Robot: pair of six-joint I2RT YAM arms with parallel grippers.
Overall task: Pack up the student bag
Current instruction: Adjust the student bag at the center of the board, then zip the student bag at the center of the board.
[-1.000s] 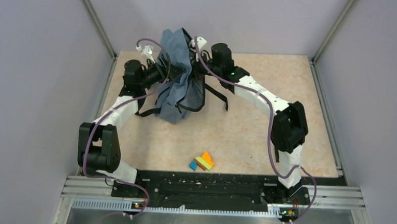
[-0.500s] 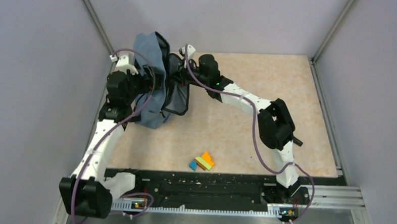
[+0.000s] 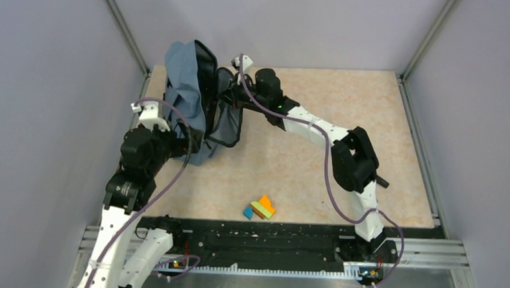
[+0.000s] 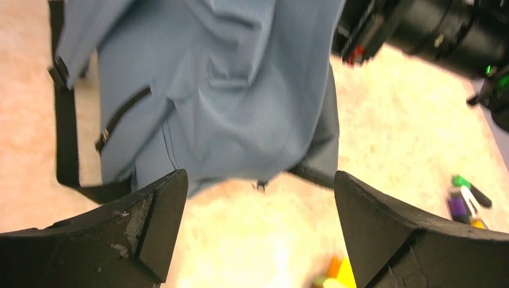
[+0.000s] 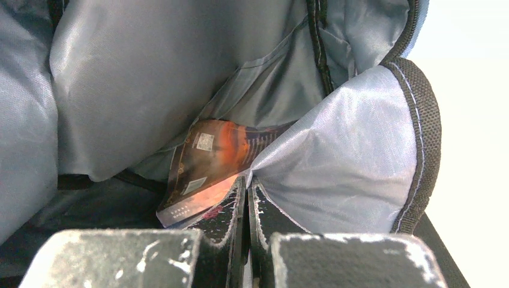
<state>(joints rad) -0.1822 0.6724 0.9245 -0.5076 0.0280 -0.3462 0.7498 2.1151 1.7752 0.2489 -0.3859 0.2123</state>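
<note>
Nearest me, a little cluster of coloured blocks [image 3: 260, 208] lies on the desk [image 3: 316, 166]. Further in, the left fingers [image 3: 189, 142] are spread wide and grasp nothing, just beside the foot of the student bag [image 3: 184, 89]. The bag stands slumped at the desk's far left corner. At its open mouth the right fingers [image 5: 240, 201] are clenched on a fold of lining, with a book [image 5: 207, 156] down inside.

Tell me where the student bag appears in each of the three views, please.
Top external: the student bag stands at the upper left.
Left wrist: its blue outside fills the upper half.
Right wrist: its grey lining fills the picture, seen from inside.
Shared landmark: the right arm: centre from above, upper right in left wrist; its tool at the bottom in right wrist.
</note>
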